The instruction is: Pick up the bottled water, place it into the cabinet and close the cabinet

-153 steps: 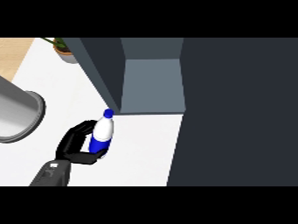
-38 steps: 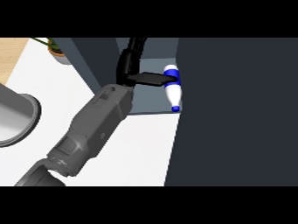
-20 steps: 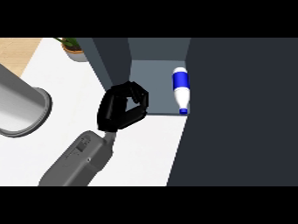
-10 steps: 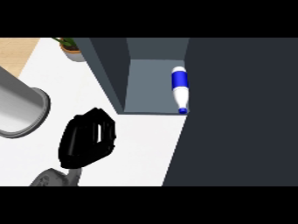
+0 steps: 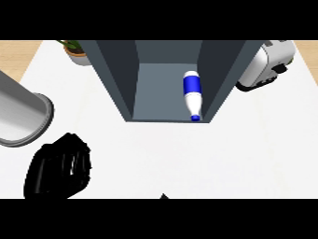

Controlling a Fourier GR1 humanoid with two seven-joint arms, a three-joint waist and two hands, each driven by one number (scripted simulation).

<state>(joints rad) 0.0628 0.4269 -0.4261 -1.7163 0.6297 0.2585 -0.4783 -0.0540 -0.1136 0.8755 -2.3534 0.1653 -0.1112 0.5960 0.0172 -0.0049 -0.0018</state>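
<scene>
Bottled water (image 5: pixel 192 91) inside cabinet (image 5: pixel 117 79) on counter (image 5: pixel 189 154)

Matt cabinet (image 5: pixel 116 79) — smooth counter (image 5: pixel 189 154)

A kitchen: white counter (image 5: pixel 258 154), open grey cabinet (image 5: pixel 116 74), white appliance (image 5: pixel 266 65), potted plant (image 5: pixel 75 50), wooden floor (image 5: pixel 10 51).

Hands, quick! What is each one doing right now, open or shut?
Right hand: not in view.
Left hand: open, holding nothing; the bottled water lies in the cabinet.
</scene>
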